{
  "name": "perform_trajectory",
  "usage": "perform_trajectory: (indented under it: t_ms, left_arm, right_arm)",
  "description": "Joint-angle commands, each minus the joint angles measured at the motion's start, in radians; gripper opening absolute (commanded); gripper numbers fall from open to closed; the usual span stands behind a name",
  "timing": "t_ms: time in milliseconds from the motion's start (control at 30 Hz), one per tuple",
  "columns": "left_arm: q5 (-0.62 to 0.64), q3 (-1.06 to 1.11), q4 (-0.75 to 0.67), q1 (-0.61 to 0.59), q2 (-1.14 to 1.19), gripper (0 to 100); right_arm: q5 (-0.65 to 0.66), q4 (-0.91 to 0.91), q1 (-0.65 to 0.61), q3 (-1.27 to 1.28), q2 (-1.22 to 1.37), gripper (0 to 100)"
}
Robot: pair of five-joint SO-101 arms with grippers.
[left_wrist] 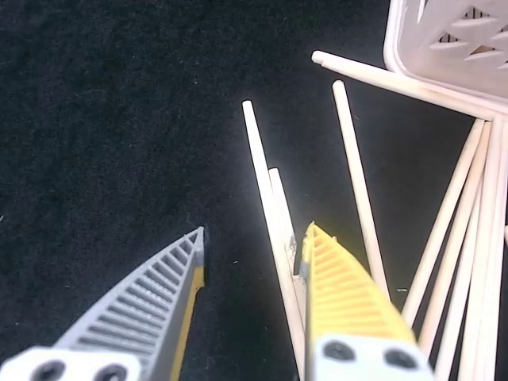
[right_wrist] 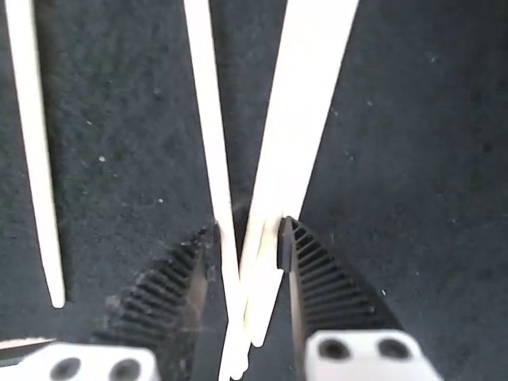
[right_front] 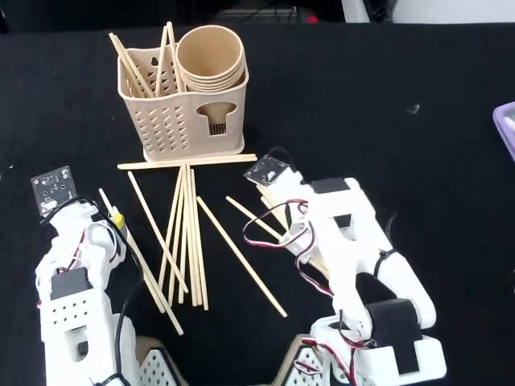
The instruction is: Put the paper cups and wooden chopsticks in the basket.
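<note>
A beige slotted basket stands at the back of the black table, holding a stack of paper cups and a few upright chopsticks. Several wooden chopsticks lie fanned on the table in front of it. My left gripper is open low over the table, with a pair of chopsticks between its jaws, against the yellow finger. In the high view it sits at the left end of the fan. My right gripper is part open around a few chopsticks to the right of the fan.
One chopstick lies crosswise against the basket's foot. Another chopstick lies slanted between the two arms. A purple object shows at the right edge. The table's far right is bare black cloth.
</note>
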Motion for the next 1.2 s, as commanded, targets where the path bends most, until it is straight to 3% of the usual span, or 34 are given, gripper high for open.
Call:
perform_trajectory:
  t_ms: [0,633,867,1167]
  left_arm:
    - [0.009,-0.01,-0.017,-0.007,-0.012,20]
    - [0.009,-0.01,-0.017,-0.007,-0.012,20]
    - [0.009,-0.01,-0.017,-0.007,-0.012,20]
    - [0.009,-0.01,-0.017,-0.007,-0.012,20]
  right_arm:
    - [-0.014,-0.017,-0.035,-0.004,-0.044,12.1]
    - [-0.014,-0.023,-0.055,-0.008,-0.044,12.2]
    - [-0.129,-0.081,-0.055,-0.005,-0.044,12.2]
    - [-0.135,-0.084,-0.078,-0.038,-0.051,12.1]
